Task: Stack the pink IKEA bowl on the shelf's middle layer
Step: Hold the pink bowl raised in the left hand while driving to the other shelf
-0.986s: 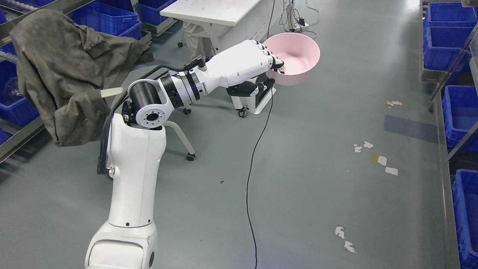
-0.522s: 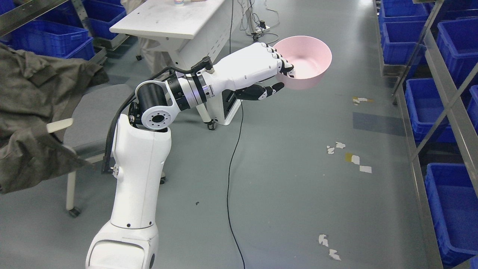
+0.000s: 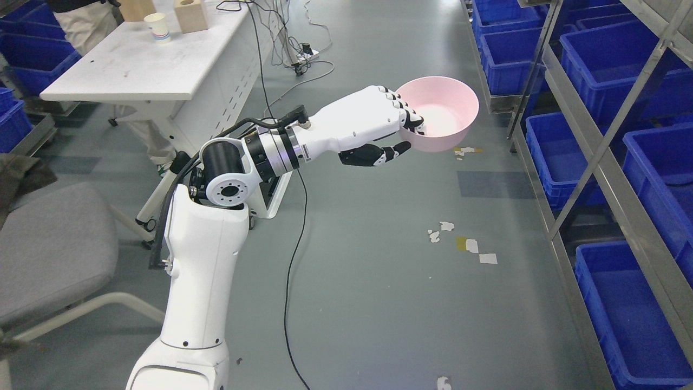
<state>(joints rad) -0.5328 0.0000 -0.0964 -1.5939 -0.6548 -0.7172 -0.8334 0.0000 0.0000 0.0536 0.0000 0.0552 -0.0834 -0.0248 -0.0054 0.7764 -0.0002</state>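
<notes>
Chair: a grey padded seat is sitting at the lower left, nearest the camera.
Left arm: a white arm is rising from the bottom edge left of the middle, bending at a black elbow joint and reaching up and to the right.
Cable: a black cord is trailing across the grey floor under the forearm.
Tape scraps: white and yellow bits are lying on the floor, right of the cable.
Left hand: the fingers are curling over the near rim of the bowl, with the thumb underneath, gripping it.
Bowl: pink, upright, being held in the air above the floor, just left of the shelf.
Shelf: a metal rack along the right is holding blue bins.
Table: white, at the upper left, carrying a paper cup and a wooden block.
</notes>
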